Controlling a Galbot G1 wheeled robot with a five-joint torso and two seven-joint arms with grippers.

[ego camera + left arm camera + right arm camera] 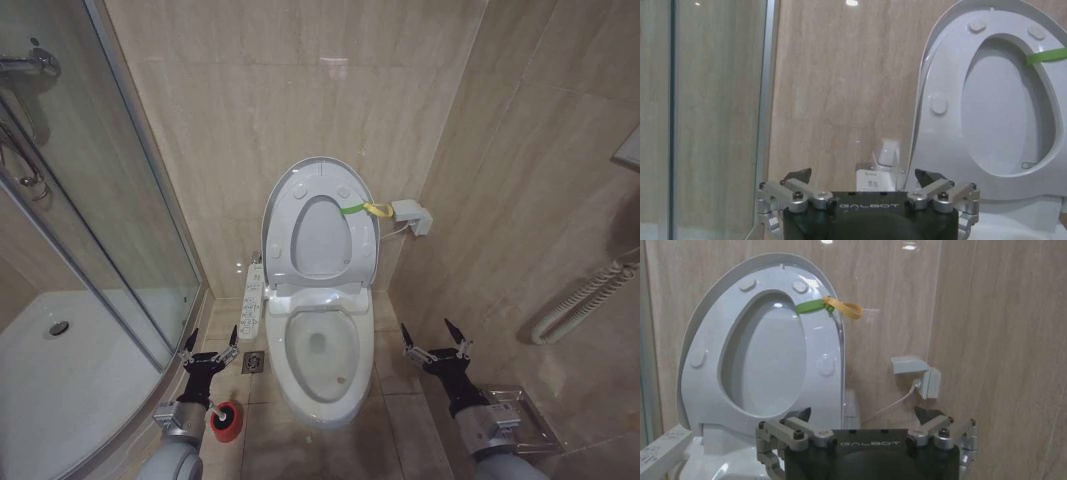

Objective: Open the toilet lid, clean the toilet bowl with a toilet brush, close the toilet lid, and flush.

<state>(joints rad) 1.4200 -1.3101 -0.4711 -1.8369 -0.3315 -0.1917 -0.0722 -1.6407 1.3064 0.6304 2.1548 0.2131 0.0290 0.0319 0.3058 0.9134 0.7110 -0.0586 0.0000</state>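
One view, overhead, shows the toilet brush beside the toilet bowl.

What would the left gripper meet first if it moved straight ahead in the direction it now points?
Probably the white control panel beside the toilet. The open left gripper points toward it, with the beige tiled wall behind. The raised toilet lid stands to one side of that line. Depth is uncertain.
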